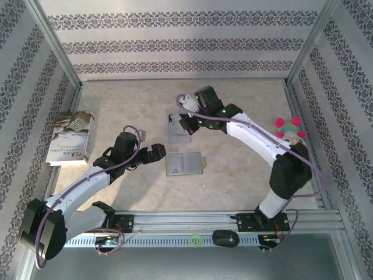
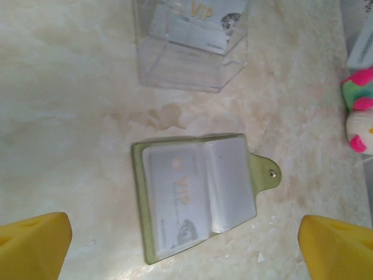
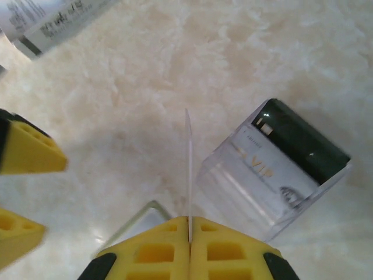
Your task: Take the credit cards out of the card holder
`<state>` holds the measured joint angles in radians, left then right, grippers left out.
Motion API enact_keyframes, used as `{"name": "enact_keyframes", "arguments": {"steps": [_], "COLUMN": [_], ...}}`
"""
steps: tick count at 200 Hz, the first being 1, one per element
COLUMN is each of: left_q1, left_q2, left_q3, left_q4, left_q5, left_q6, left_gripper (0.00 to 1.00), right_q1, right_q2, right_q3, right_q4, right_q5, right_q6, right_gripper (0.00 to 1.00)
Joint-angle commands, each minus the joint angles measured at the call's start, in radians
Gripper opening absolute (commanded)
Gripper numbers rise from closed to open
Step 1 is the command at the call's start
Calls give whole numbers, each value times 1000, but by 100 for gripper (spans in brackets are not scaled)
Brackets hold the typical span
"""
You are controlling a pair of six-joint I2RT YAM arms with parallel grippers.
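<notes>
seen from overhead, a small olive-green bifold card holder with glossy clear pockets (image 1: 183, 164) lies open and flat on the pale marbled tabletop (image 1: 116, 105), near the middle and just in front of a small clear plastic box (image 1: 179, 129). the left gripper (image 1: 156, 153) hangs just to the holder's left in that view, its yellow fingers (image 2: 35, 245) spread wide with nothing between them. one pale grey-white credit card printed "vip" (image 2: 175, 201) sits tucked in the holder's left pocket; the right pocket looks empty (glare makes it hard to be sure).

the right gripper (image 3: 189, 227) is at the box, its fingers pressed together on a thin pale card seen edge-on (image 3: 188, 163), standing upright just beside the box's wall. inside the box rest a pale "vip" card and a separate dark card behind it.

what could go wrong: the pinched card is held by one edge only. if it meets the box's rim rather than the opening, it could twist out of the grip or shove the light box across the table. for the card in the pocket, the risk is the holder itself: it is thin and unanchored, so a pull may drag or lift the whole holder, or fold it shut, instead of sliding the card free. the slick pocket film could also get pinched along with the card.
</notes>
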<state>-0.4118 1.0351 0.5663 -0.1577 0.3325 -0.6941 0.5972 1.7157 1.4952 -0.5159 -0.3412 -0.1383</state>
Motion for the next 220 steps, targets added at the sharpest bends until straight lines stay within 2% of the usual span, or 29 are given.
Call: {"name": "enact_keyframes", "arguments": {"steps": [1, 28, 76, 117, 220], "left_q1": [28, 74, 114, 128, 152], "left_q2": [-50, -78, -31, 26, 91], "left_q3": [1, 3, 44, 56, 60], "left_q4": [-106, -154, -192, -184, -161], "left_q5": [-49, -57, -63, -55, -45], "left_q6": [26, 35, 61, 68, 67], "left_gripper": [100, 100, 100, 100, 100], "right_q1": [-1, 3, -2, 1, 19], "right_q2": [97, 196, 328, 423, 495], "right_q3": [138, 263, 394, 479, 491], "right_q4": [-175, -240, -321, -366, -364], "right_q5": [56, 134, 150, 173, 257], "right_q6": [-277, -432, -604, -674, -777], "right_gripper": [0, 0, 0, 0, 0]}}
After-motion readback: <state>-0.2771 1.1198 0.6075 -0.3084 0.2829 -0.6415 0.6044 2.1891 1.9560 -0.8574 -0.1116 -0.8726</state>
